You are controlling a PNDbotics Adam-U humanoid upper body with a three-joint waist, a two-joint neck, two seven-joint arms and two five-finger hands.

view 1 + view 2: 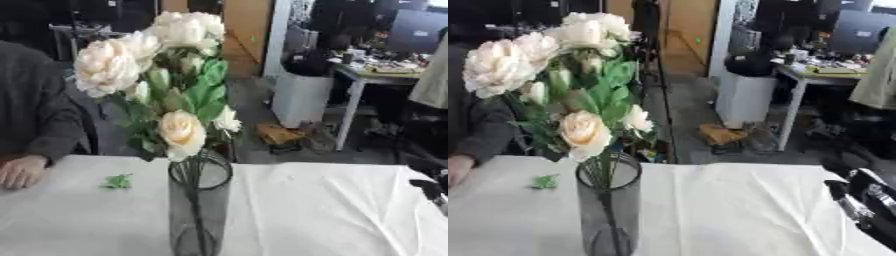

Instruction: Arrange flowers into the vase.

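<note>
Right eye view shows my right hand [866, 200] at the right edge of the table [737, 210]. Much of it shows, so I can tell that the fingers are spread. My left hand shows in no view.

The flowers [175, 75] are already in the vase [199, 210]. The vase is tall, thin, grey glass, and it stands near my edge of the table. The stems go down inside it and the big pale blooms lean to the left, high over the rim. My hand is well apart from it.

Here is what I think could go wrong. The bunch is big on top and the vase is thin, so a bump from my arm could tip it over. The blooms lean one way, so a pull on a stem might drag the vase that way too. The white cloth has wrinkles, and a push could make the vase slide or wobble.

A small green bit [118, 181] lies on the cloth to the left. Someone's hand [19, 171] rests on the table near it, so I should not swing that way.
</note>
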